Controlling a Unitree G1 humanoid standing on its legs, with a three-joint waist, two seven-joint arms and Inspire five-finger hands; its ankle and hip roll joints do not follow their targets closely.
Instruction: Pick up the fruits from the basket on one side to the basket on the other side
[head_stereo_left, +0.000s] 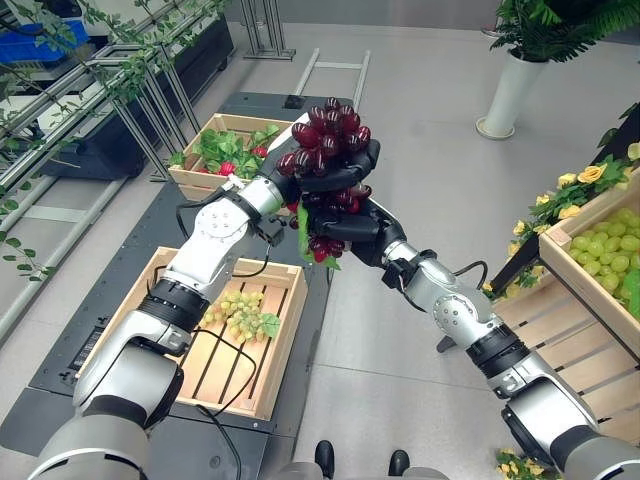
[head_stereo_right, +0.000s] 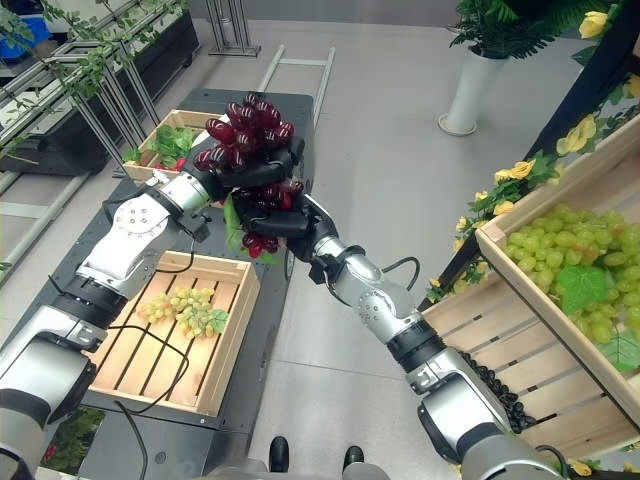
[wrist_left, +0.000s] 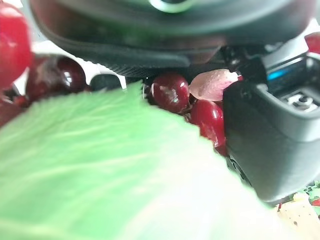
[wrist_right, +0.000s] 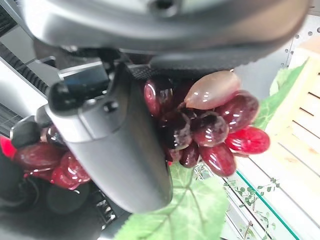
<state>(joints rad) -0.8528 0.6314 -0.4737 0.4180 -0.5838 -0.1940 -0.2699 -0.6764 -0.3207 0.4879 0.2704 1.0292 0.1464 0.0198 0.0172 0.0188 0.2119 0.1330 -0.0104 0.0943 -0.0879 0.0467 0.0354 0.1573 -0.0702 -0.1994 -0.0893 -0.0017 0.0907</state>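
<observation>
Both hands clasp the red grape bunch: left hand curled round its middle, right hand curled lower down. It looks light, loose and glossy-slick, so gripping the dense middle seems safest.

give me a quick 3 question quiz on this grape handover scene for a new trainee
1. True or false: the red grape bunch rests in the wooden crate on the floor.
2. Multiple choice: what lies in the near wooden crate below the left arm? A) green grapes B) strawberries C) yellow flowers
3. Fill the blank: the crate on the stand at the robot's right holds ____ grapes.

Key:
1. False. The left hand and the right hand both grip it in mid-air between the crates.
2. A, the small green grape bunch.
3. Green: the green grapes with a leaf.
</observation>
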